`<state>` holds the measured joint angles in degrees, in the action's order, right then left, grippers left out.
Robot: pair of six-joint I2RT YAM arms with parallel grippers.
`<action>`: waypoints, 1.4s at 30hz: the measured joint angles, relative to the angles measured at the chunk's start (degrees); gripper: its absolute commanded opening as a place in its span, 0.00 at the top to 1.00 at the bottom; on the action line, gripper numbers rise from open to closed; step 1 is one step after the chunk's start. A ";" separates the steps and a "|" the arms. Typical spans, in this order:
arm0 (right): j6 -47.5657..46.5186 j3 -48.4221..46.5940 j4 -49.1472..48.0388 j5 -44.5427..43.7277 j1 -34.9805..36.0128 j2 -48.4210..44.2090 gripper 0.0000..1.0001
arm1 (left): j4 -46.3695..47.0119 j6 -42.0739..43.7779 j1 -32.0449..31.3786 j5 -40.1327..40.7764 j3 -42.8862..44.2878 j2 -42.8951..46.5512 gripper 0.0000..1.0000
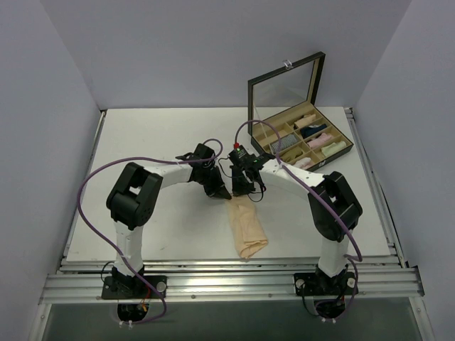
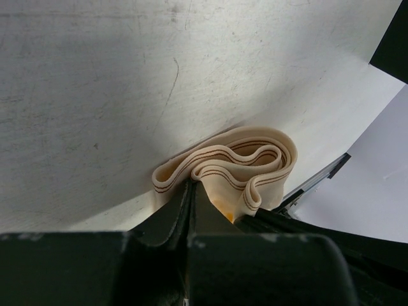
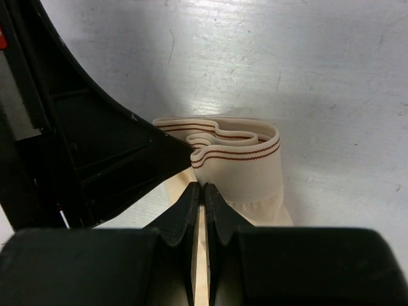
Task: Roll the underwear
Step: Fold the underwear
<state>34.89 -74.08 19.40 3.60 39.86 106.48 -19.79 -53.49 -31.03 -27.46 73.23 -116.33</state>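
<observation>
The underwear (image 1: 249, 229) is a pale peach-beige cloth lying on the white table (image 1: 156, 135), stretching from the grippers toward the near edge. Its far end is the waistband (image 2: 255, 159), cream with thin brown stripes and bunched into loops. My left gripper (image 1: 222, 190) is shut on the left side of that waistband, its tips (image 2: 191, 185) pinching the cloth. My right gripper (image 1: 246, 190) is right beside it, shut on the waistband edge (image 3: 248, 166) with a thin layer of cloth between its tips (image 3: 204, 188). The two grippers nearly touch.
An open dark box (image 1: 302, 138) with a raised glass lid (image 1: 284, 85) stands at the back right, its compartments holding several cloth rolls. A metal rail (image 1: 227, 280) runs along the near table edge. The left gripper's black body (image 3: 95, 146) fills the left of the right wrist view.
</observation>
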 measured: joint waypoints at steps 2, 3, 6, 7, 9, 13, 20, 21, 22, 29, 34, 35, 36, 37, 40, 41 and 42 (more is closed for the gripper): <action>0.20 0.31 -0.48 0.81 0.04 -0.04 1.00 | 0.22 -0.02 0.00 -0.02 -0.09 0.00 0.98; 0.33 0.46 -0.74 1.18 0.04 -0.04 1.00 | 0.28 -0.07 0.00 -0.02 -0.13 0.00 0.98; 0.90 0.83 -1.79 2.12 0.31 -0.02 1.00 | 0.33 -0.13 0.00 -0.04 -0.13 0.00 0.98; 1.03 1.03 -2.21 2.29 0.50 -0.02 1.00 | 0.33 -0.22 0.00 -0.04 -0.13 0.00 0.98; 1.09 1.77 -3.04 2.38 0.83 -0.04 1.00 | 0.26 -0.37 0.00 -0.02 -0.13 0.00 0.91; 1.20 4.22 -4.76 2.49 1.11 -0.02 1.00 | -1.03 -0.68 0.04 0.13 -0.09 0.17 0.75; 1.09 5.22 -6.40 2.54 1.16 0.00 0.94 | -7.30 -0.13 0.46 0.98 1.90 0.48 0.70; 1.03 5.22 -6.62 2.54 1.29 0.02 0.94 | -8.24 0.07 0.63 1.14 2.19 0.48 0.70; 0.94 5.22 -6.78 2.51 1.51 0.04 0.93 | -9.49 0.33 0.83 1.49 2.62 0.48 0.70; 0.15 5.22 -7.28 2.14 2.99 0.35 0.86 | -15.02 2.69 1.90 3.52 3.80 0.50 0.69; -0.42 5.20 -7.85 1.49 4.35 0.94 0.82 | -16.24 3.32 2.56 3.69 3.80 0.52 0.69; -0.46 5.20 -7.89 1.27 4.57 1.11 0.82 | -16.52 3.43 2.64 3.85 3.80 0.52 0.69; -0.52 5.16 -7.91 0.98 4.90 1.22 0.82 | -16.92 3.58 2.71 4.24 3.80 0.52 0.69; -0.57 5.07 -7.85 0.70 4.98 1.25 0.82 | -17.18 3.63 2.75 4.55 3.80 0.52 0.69; -0.70 4.33 -7.56 -0.20 5.44 1.88 0.82 | -17.46 3.65 2.91 5.14 3.43 0.66 0.69; -0.72 3.93 -7.52 -0.39 5.62 2.19 0.83 | -17.33 3.63 3.04 5.09 3.08 0.81 0.69; -0.70 3.61 -7.39 -0.85 5.62 2.45 0.83 | -17.07 3.58 3.17 4.94 2.60 1.05 0.69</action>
<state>34.20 -70.48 12.01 2.74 45.47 108.92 -36.86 -49.91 -27.86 -22.52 75.83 -115.28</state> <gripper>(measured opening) 0.175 0.309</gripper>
